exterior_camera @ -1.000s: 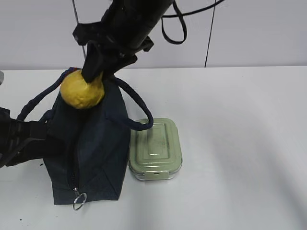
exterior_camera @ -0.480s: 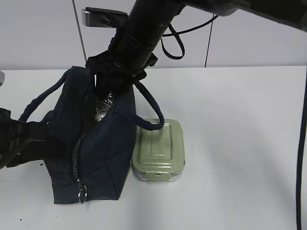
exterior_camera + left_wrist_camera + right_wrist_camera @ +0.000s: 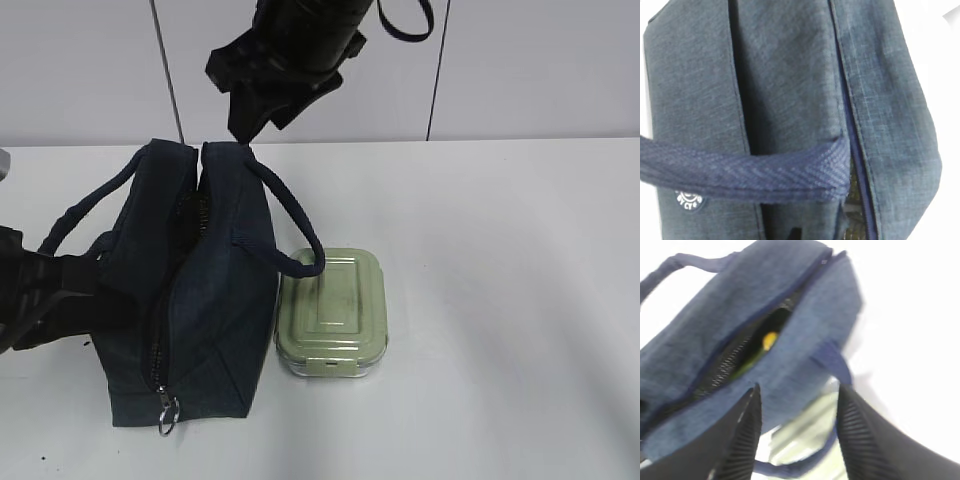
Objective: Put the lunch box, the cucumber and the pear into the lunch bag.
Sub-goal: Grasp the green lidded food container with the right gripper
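Bag (image 3: 195, 290) stands left of table (image 3: 500, 300) centre, mouth open; bare room lies toward three o'clock. Box (image 3: 330, 312) touches its three o'clock edge. Pear (image 3: 770, 339) shows inside. My right fingers (image 3: 742, 435) hang spread, empty; left gripper (image 3: 60, 295) clamps the bag's nine o'clock side.

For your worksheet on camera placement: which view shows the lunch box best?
The exterior view: the whole lunch box shows, green lid up, beside the bag under one handle. The right wrist view catches only a blurred pale strip of it between the jaws. The left wrist view shows only bag fabric.
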